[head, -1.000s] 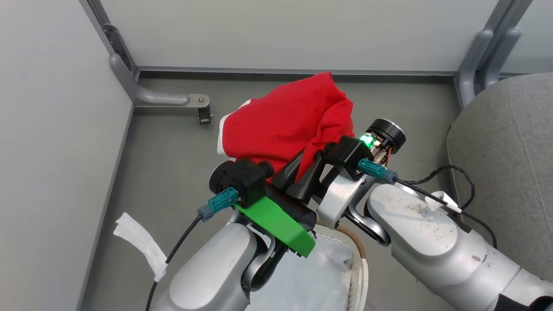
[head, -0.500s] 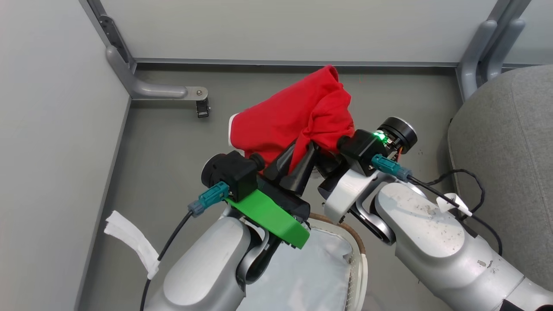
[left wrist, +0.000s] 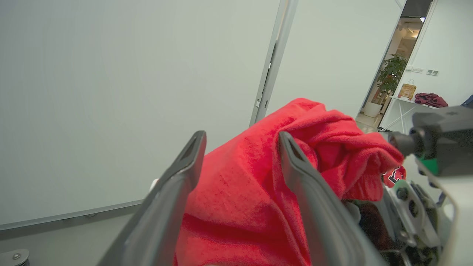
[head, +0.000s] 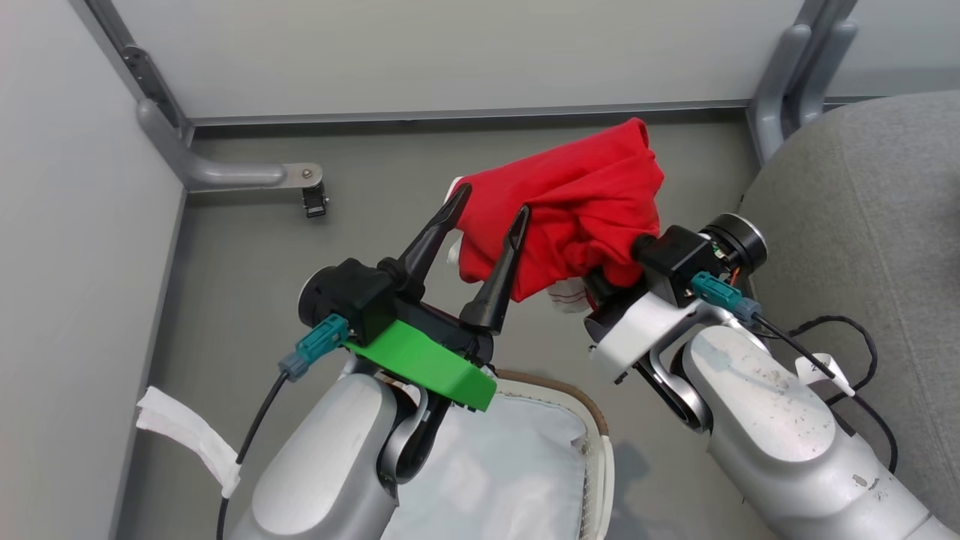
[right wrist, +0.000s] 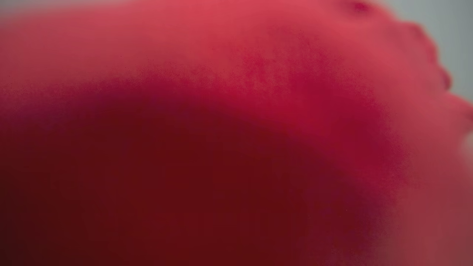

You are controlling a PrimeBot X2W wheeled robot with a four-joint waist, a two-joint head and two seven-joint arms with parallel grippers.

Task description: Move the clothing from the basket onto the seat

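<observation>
Head view: the clothing (head: 577, 202), a bunched red bundle with a strip of white-striped trim showing at its underside, is clear of the basket (head: 592, 420) and held in the air above the grey floor (head: 247, 300). It sits forward of the basket rim and just short of the seat (head: 862, 210). No part of it rests on the cushion.

Left pincer (head: 491, 204): fingers spread wide. A fold of the red cloth lies between and behind them, but they are not clamped on it.

Right pincer (head: 600, 285): fingers buried in the bundle, so the gap between them cannot be read. The cloth gathers to a knot at this point and nothing else supports it. It is therefore judged closed on the clothing and carrying the full load. The right wrist view confirms red fabric pressed against the lens.

Basket: the part in view shows the white lining cloth (head: 495, 472) and no red. The rest is hidden behind the left arm or out of the picture, so whether it is empty cannot be confirmed.

Status: lift-out done for this bundle; placement not yet done.

Outstanding:
- Carry the bundle to the robot's right, over the cushion edge.
- Lower it and open the right pincer.
- Check the hidden part of the basket for any remaining garment.
</observation>
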